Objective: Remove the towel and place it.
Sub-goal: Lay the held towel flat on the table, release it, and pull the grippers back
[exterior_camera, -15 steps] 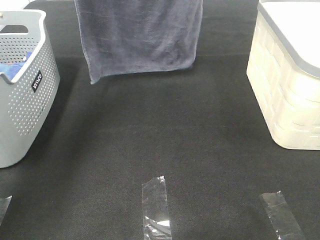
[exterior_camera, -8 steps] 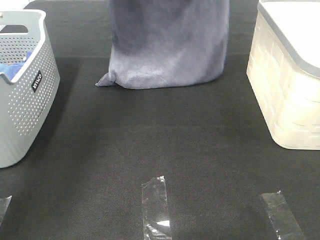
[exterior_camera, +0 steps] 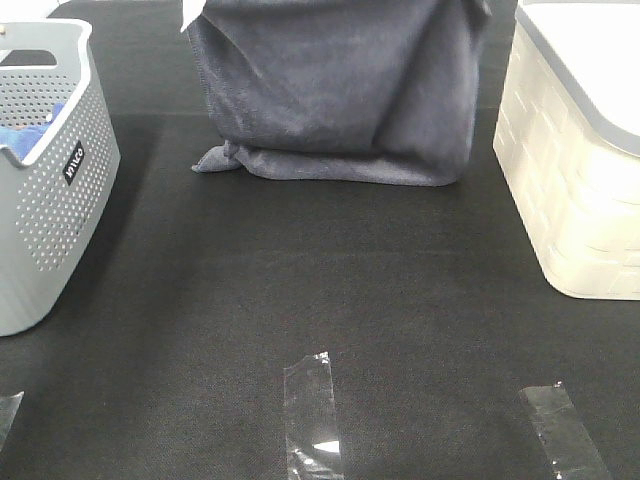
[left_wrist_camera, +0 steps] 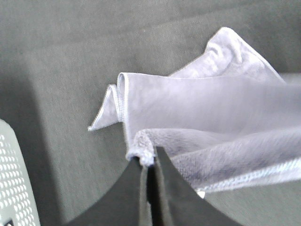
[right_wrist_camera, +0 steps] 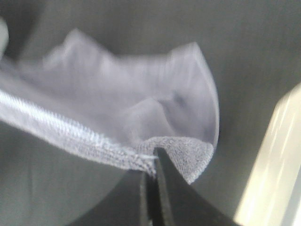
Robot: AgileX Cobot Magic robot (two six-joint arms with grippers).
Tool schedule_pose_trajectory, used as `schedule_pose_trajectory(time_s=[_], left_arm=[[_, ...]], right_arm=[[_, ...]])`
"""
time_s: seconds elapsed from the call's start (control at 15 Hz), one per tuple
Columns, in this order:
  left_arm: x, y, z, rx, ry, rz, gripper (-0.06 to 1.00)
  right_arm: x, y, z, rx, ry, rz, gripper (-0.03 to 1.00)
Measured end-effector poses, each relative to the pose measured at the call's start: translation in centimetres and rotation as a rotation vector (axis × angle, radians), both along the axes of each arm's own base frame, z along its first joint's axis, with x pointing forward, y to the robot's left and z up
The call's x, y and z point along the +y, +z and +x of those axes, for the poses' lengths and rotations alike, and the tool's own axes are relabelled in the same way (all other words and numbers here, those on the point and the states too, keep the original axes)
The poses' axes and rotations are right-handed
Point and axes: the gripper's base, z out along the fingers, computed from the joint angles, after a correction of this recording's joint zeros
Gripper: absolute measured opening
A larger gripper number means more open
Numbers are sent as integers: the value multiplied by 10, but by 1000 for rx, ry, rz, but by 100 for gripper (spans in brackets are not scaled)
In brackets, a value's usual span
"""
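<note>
Towel, large, greyish-purple terry with hemmed edges (exterior_camera: 335,90), hangs at the far side of the black felt-covered table (exterior_camera: 350,290). Its lower edge is bunched on the surface, and one corner pokes toward the grey perforated plastic basket (exterior_camera: 50,220) on the left, which holds a bright blue cloth (exterior_camera: 22,135). The left gripper (left_wrist_camera: 148,165) is pinched tight on one hemmed corner; the right gripper (right_wrist_camera: 150,174), in a blurred view, is clamped on another. A cream ribbed plastic bin with a grey lid (exterior_camera: 570,210) stands close beside the towel's right edge. Three strips of clear tape (exterior_camera: 312,415) lie nearer the front.
</note>
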Motion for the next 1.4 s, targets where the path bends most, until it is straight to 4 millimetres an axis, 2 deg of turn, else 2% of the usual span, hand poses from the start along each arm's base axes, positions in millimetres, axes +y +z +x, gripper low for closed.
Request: schedule_pose_trajectory(time_s=[0.07,0.2,0.27,0.53,0.67,0.8,1.0,1.2,1.27,1.4], left_arm=[[-1,1,-5,14,-5,0,0],[-2,-11,-28,97,-22,57,0],[0,-17,-40,136,-27,77,0],[-9,-43,-88,276,-98,166,0],[-15,-56,-109,332,-136,195,0],[-20,-76,-129,407,-171,234,0],[-32,-100,-163,500,-242,284,0],[-42,-117,-201,586,-276,313,0],[-42,-117,-201,586,-276,313,0],[-49,-127,-224,628,-295,334,0]], right_arm=[[-2,-7,-3,53,7,-13,0],[1,-20,-6,113,22,-18,0],[9,-27,-12,144,48,-25,0],[34,-41,-49,224,137,-68,0],[40,-56,-69,287,170,-102,0],[39,-66,-87,333,187,-130,0],[26,-78,-116,401,184,-157,0],[14,-94,-148,489,182,-158,0],[14,-94,-148,489,182,-158,0],[7,-109,-172,568,180,-148,0]])
